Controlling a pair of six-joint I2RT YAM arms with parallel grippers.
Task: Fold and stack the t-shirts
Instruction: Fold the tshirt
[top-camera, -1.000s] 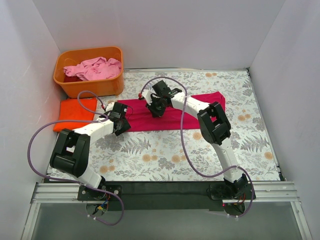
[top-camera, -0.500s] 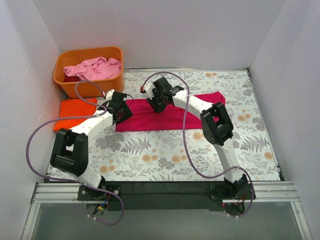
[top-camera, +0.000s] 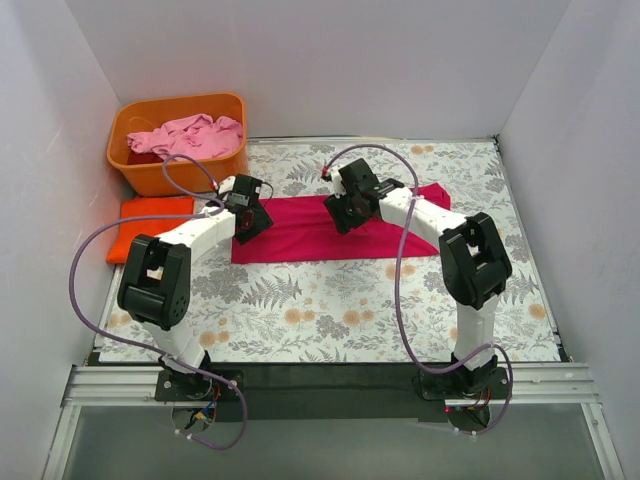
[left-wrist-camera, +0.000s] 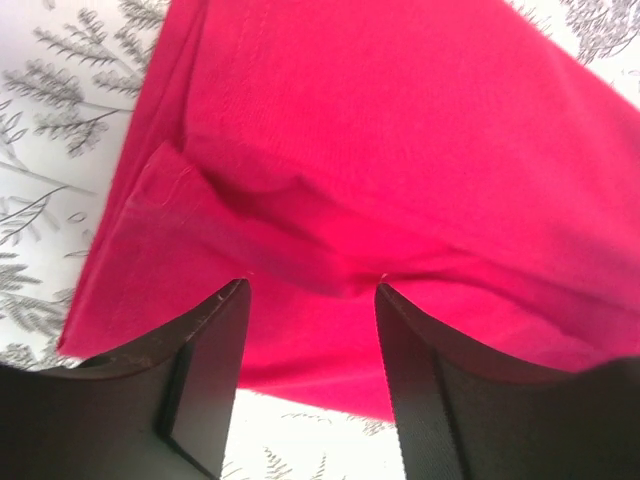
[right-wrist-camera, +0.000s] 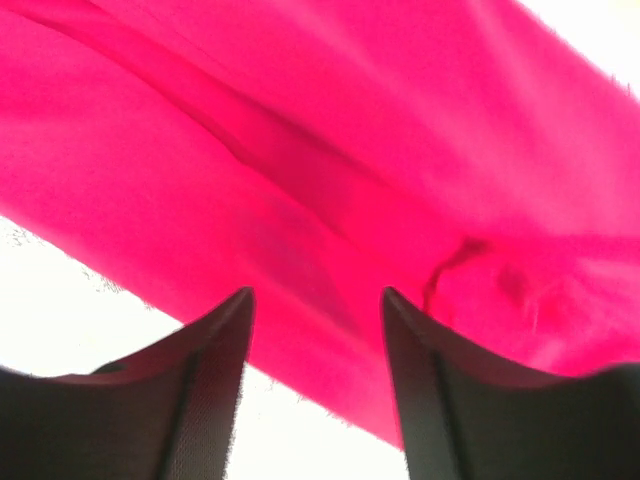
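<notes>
Jaws on both arms stand parted and empty just above the magenta-red t-shirt (top-camera: 300, 240), which lies folded into a long band across the floral desk (top-camera: 330, 320). The likeliest mishap is a fingertip (left-wrist-camera: 200, 350) of the left jaws snagging the loose ridge of cloth beneath it and dragging the fold open. Both wrists hide stretches of the band's far edge. The right wrist view is washed out. A dark red tee (top-camera: 140, 157) lies mostly buried under the pale pink tee (top-camera: 190, 135) in the orange tub (top-camera: 140, 178).
</notes>
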